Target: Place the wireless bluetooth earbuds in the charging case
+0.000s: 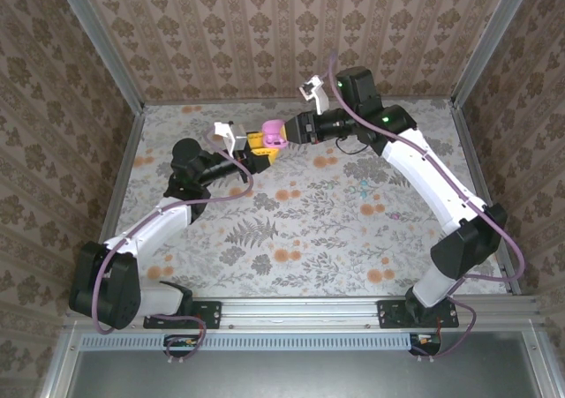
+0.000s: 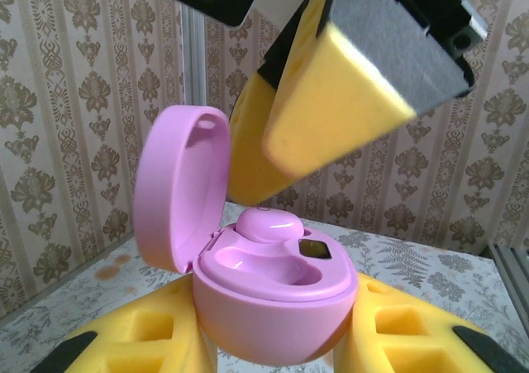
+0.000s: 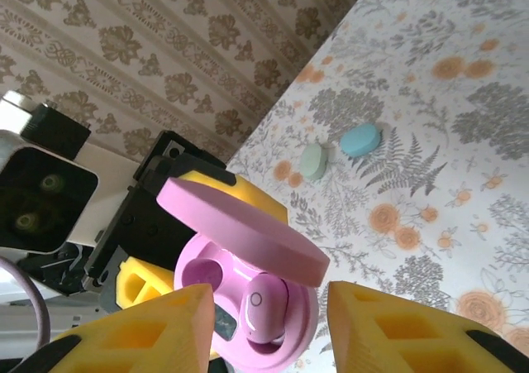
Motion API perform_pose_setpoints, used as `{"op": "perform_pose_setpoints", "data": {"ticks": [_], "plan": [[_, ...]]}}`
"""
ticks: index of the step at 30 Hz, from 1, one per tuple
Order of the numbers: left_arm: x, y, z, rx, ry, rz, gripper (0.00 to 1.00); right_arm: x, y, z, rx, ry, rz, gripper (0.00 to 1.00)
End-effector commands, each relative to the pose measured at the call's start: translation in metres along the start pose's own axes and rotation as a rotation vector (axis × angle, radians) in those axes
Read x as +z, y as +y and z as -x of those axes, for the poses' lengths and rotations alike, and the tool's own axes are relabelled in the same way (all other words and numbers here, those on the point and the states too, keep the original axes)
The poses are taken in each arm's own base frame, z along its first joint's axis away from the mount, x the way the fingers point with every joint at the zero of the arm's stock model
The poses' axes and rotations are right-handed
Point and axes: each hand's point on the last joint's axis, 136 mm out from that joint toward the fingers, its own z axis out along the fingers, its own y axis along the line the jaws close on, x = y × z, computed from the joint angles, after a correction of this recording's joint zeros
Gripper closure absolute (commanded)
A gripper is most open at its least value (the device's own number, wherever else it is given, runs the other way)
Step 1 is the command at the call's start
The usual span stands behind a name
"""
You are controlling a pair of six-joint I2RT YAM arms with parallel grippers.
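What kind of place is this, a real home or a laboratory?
Probably a laboratory robot cell dressed as a home: wallpaper panels held in a metal frame, a floral table cover, and a left arm and right arm bolted to a rail.

Lighting: bright, even, diffuse; shadows faint. Glare: soft highlights on glossy charging case [image 2: 273,323]. Blur: right gripper's fingers [image 3: 397,332], close to wrist lens.

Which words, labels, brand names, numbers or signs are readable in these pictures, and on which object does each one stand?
None: no text can be read in any view.
Pink charging case: plain; its small dark window shows no legible figure.
Mint case and teal case: too small to show any marking.
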Motion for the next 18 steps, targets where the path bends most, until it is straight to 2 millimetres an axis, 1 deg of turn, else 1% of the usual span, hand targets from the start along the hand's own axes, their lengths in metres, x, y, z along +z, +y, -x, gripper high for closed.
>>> {"op": "perform_pose_setpoints", "data": {"ticks": [1, 3, 4, 6, 8, 10, 11, 13, 14, 15, 16, 18], "plan": [[0.000, -0.007, 0.025, 0.087, -0.042, -0.009, 0.73, -0.054, 0.003, 0.010, -0.005, -0.127, -0.101, 0.57], [0.000, -0.008, 0.024, 0.089, -0.041, -0.008, 0.73, -0.078, -0.030, -0.001, 0.064, -0.179, -0.218, 0.59], [0.000, -0.009, 0.023, 0.089, -0.040, -0.010, 0.73, -0.092, -0.056, -0.013, 0.125, -0.197, -0.310, 0.60], [0.000, -0.010, 0.022, 0.089, -0.038, -0.013, 0.73, -0.119, -0.116, -0.047, 0.298, -0.207, -0.499, 0.61], [0.001, -0.012, 0.019, 0.086, -0.032, -0.022, 0.73, -0.145, -0.178, -0.101, 0.524, -0.185, -0.659, 0.60], [0.003, -0.013, 0.018, 0.088, -0.032, -0.026, 0.73, -0.157, -0.217, -0.146, 0.650, -0.143, -0.723, 0.61], [0.003, -0.014, 0.018, 0.088, -0.032, -0.030, 0.73, -0.161, -0.232, -0.168, 0.683, -0.096, -0.771, 0.60], [0.004, -0.014, 0.019, 0.089, -0.035, -0.035, 0.73, -0.166, -0.256, -0.200, 0.707, -0.005, -0.860, 0.60], [0.004, -0.014, 0.019, 0.088, -0.034, -0.036, 0.73, -0.163, -0.263, -0.210, 0.703, 0.046, -0.871, 0.59], [0.005, -0.014, 0.019, 0.088, -0.035, -0.036, 0.73, -0.160, -0.269, -0.215, 0.693, 0.075, -0.872, 0.58], [0.005, -0.013, 0.019, 0.088, -0.035, -0.037, 0.73, -0.154, -0.279, -0.225, 0.703, 0.132, -0.871, 0.58], [0.005, -0.014, 0.020, 0.089, -0.038, -0.040, 0.73, -0.149, -0.293, -0.235, 0.715, 0.196, -0.889, 0.57]]}}
